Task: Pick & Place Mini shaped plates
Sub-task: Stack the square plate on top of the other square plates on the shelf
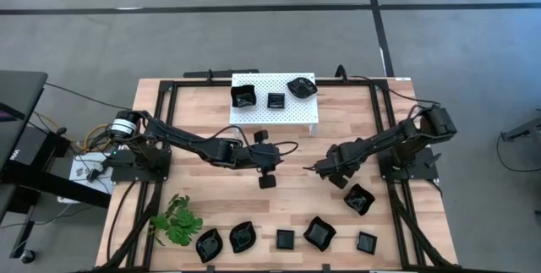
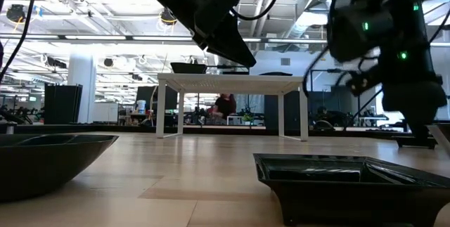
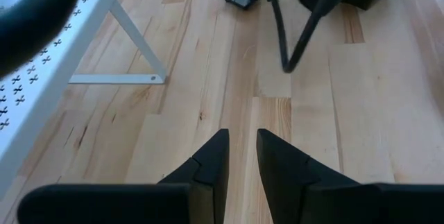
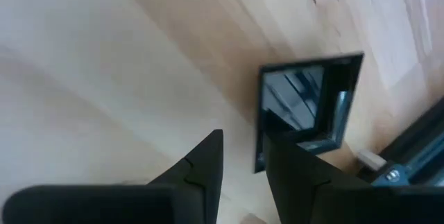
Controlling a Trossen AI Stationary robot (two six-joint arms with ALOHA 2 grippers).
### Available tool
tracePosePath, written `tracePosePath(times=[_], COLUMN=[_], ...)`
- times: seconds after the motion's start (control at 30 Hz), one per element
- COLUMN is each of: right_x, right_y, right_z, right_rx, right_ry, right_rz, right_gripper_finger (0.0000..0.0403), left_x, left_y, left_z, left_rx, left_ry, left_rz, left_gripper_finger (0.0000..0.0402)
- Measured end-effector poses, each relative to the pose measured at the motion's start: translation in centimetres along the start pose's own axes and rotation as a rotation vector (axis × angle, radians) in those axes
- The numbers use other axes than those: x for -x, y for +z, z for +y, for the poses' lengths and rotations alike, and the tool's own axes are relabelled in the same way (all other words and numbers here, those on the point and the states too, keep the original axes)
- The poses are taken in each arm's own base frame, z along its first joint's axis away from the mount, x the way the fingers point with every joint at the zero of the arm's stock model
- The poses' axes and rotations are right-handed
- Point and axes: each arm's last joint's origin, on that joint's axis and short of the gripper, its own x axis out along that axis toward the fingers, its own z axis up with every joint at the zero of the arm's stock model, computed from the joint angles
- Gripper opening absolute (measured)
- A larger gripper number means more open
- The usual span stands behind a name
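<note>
You are looking down on a pale wooden worktop (image 1: 279, 150) with a dark frame around it. Two dark arms reach in toward its middle, the left arm from the left edge and the right arm from the right edge.

Past the left pincer (image 1: 267, 181), toward the far edge, stands a white perforated platform (image 1: 275, 114) on legs. Three small black plates sit on top of it: a square one (image 1: 244, 96), a smaller square one (image 1: 276, 101) and a leaf-shaped one (image 1: 301, 87).

A green leafy sprig (image 1: 177, 220) lies at the near left corner, well apart from both pincers.

Along the near edge, on the near side of both pincers, runs a row of five more black plates: a wavy one (image 1: 209, 244), a second wavy one (image 1: 243, 237), a small square one (image 1: 286, 240), a square one turned on its corner (image 1: 319, 233) and another small square one (image 1: 366, 242). One further plate (image 1: 359, 199) lies just beside the right pincer (image 1: 319, 169), on its near side.

The left pincer hangs above bare wood near the middle of the worktop. In the left wrist view its fingers (image 3: 211, 168) stand a narrow gap apart with nothing between them.

The right pincer's fingers (image 4: 205, 161) are likewise slightly parted and empty. In the right wrist view a small square plate (image 4: 305, 106) lies on the wood just ahead of the fingertips.
</note>
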Motion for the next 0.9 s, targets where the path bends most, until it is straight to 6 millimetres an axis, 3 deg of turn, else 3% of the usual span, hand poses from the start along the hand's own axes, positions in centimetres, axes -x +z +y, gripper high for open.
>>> tracePosePath(times=[0.27,0.47,0.53,0.7,0.9], right_x=[-1.9,-1.5,-1.3,0.7,5.3], right_y=[-0.1,0.0,-0.1,-0.3,-0.2], right_z=[-0.6,-0.6,-0.4,1.0,3.1], right_rx=[0.002,0.054,0.085,0.17,0.323], right_ry=[-0.08,-0.079,-0.075,-0.045,-0.056], right_rz=[0.059,0.035,0.029,-0.014,-0.219], right_gripper_finger=[0.0089,0.0013,0.0009,0.0005,0.0004], left_x=[0.0,0.0,0.0,0.8,4.6], left_y=[0.0,0.0,0.0,0.3,2.0], left_z=[0.0,0.0,-0.1,-0.7,-1.2], left_rx=[0.002,0.0,-0.002,-0.064,-0.071], left_ry=[0.0,0.0,-0.002,-0.018,-0.048], left_rz=[0.0,-0.001,-0.001,-0.019,-0.097], left_gripper_finger=[0.0076,0.0076,0.0076,0.0076,0.0076])
